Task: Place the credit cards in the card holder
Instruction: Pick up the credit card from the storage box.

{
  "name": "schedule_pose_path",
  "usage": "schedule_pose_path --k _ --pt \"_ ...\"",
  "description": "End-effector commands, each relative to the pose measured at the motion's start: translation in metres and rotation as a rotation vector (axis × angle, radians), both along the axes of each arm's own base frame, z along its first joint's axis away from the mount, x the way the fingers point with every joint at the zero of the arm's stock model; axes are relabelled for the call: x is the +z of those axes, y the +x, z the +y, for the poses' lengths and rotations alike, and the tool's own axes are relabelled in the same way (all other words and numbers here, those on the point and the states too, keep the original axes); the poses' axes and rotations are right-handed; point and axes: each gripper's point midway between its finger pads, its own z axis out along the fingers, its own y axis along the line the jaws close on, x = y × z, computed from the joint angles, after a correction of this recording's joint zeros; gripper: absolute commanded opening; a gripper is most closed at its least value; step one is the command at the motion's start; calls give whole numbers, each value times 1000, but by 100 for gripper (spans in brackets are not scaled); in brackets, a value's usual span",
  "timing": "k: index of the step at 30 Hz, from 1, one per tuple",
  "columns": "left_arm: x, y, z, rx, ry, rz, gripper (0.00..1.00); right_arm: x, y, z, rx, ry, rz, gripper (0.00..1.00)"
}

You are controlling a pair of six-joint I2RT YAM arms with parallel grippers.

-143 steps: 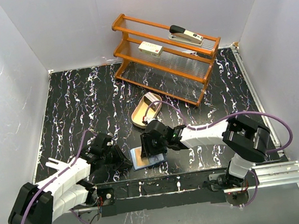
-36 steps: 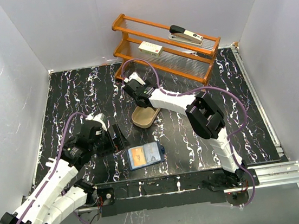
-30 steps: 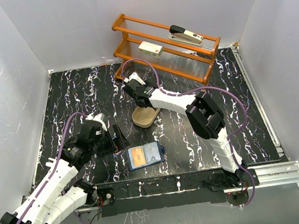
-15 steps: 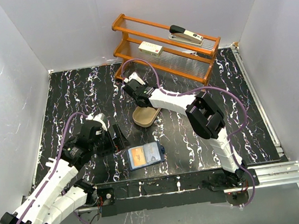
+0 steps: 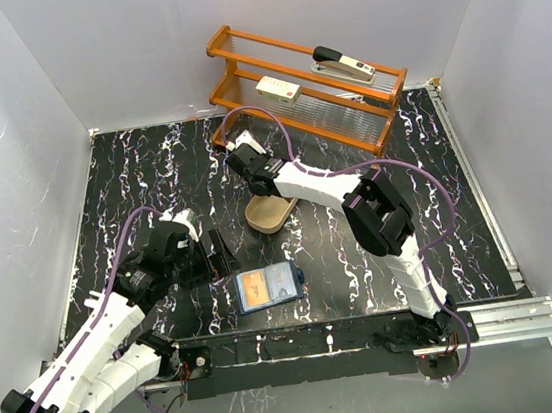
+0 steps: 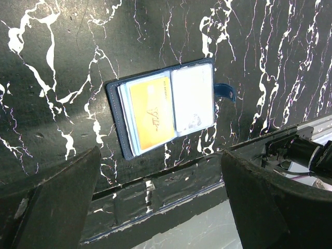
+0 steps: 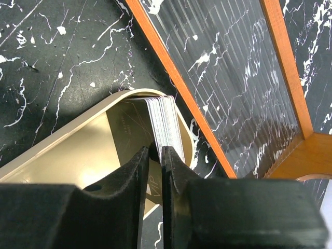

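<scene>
Right tool (image 7: 155, 151) sits nearly clenched on the credit cards (image 7: 166, 122) in the tray (image 7: 62, 136); grip unclear. Pinch one card, lift straight.

Your right hand (image 7: 156, 150) has left the card holder (image 5: 268, 288), where it hovered a few seconds ago, and has reached out to the tan tray (image 7: 78, 145). Over the last second its fingers have drawn in from a wider gap to a narrow slit at the edge of the credit cards (image 7: 167, 122) standing in the tray. They seem to pinch the stack's near cards, though the wrist view does not show how many. The card holder, once half hidden under that hand, now lies open and uncovered, well apart from it. Your left hand (image 5: 219, 252) has pulled back slightly from the holder's side.
</scene>
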Motion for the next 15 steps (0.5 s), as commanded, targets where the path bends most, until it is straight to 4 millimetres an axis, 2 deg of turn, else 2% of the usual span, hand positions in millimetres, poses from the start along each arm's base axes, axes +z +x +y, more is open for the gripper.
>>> schedule_pose_path --k 1,7,15 --pt "9 1 -4 -16 -21 -12 99 32 15 5 -13 47 -79 11" --pt "10 0 -5 -14 -28 -10 99 36 9 8 7 77 -53 3" --pt "10 -2 -8 9 -63 15 97 53 -19 32 109 234 28 0"
